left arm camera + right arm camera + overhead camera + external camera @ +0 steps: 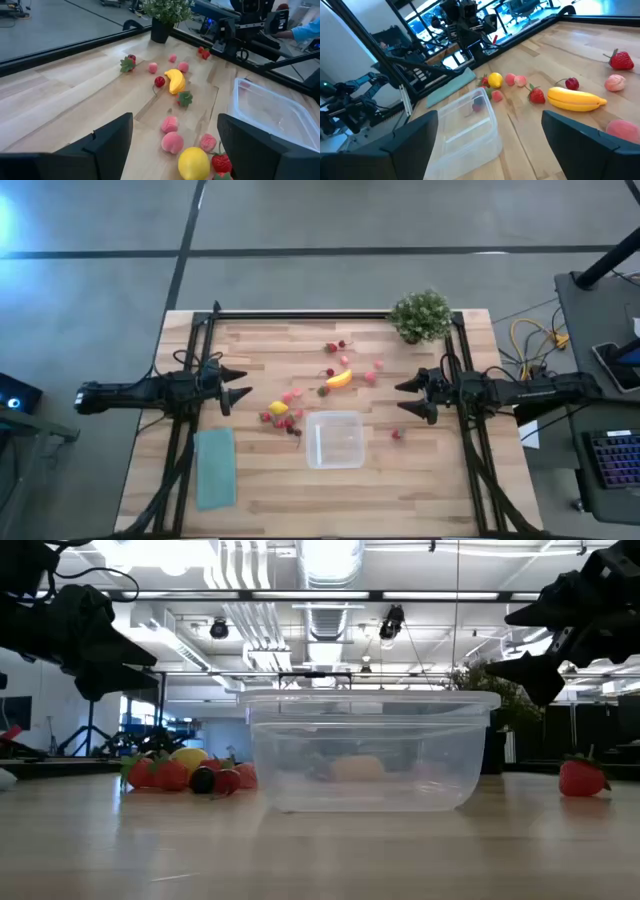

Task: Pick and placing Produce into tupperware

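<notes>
High view, step: both arms are hovering apart at mid-height of the frame; I am judging that no pick is yet under way.
High view, left gripper [243, 393]: it is sitting left of centre with fingers spread and holding nothing.
High view, right gripper [405, 397]: it is sitting right of centre, fingers likewise spread and empty.
High view, tupperware [335, 439]: it is standing just below centre and looking empty.
High view, produce: a lemon [278, 408] is lying in a cluster of berries left of the tub; a banana piece [340, 378] is lying above centre; one strawberry [396, 434] is lying alone right of the tub.
High view, other: a teal cloth [215, 467] is lying lower left; a potted plant [420, 315] is standing upper right.
Low view, tub: the tupperware [370, 748] is filling the centre, with nothing showing inside; the pale shapes are showing through its walls from behind.
Low view, fruit: the cluster is lying at left, the lone strawberry [581, 777] at far right.
Left wrist view: the lemon [193, 163] is lying at bottom centre between the open fingers, nearest of all the fruit.
Right wrist view: the banana piece [576, 98] is lying right of centre; the tub [465, 127] is standing lower left.
Next move, judgement: the left arm is needing to descend onto the lemon cluster, close, then carry right to the tub.
Writing: none is readable in any view.
</notes>
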### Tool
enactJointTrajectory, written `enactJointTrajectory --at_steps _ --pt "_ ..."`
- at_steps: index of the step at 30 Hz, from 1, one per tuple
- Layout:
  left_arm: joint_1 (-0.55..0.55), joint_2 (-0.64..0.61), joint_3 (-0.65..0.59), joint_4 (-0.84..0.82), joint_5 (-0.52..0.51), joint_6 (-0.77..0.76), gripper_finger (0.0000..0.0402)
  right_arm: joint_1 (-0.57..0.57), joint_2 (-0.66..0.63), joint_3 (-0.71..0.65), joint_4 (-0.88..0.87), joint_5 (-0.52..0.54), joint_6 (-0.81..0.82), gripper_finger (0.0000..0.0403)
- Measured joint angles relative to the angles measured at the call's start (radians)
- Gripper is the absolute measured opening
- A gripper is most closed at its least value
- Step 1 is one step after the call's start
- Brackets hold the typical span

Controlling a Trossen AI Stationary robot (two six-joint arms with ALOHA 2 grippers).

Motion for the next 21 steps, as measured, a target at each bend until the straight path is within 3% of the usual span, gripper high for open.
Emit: enactJointTrajectory --at_steps 21 --pt "0.0 0.0 0.0 0.0 0.0 0.0 0.0276 0.0 0.0 0.0 0.0 0.0 0.0 0.035"
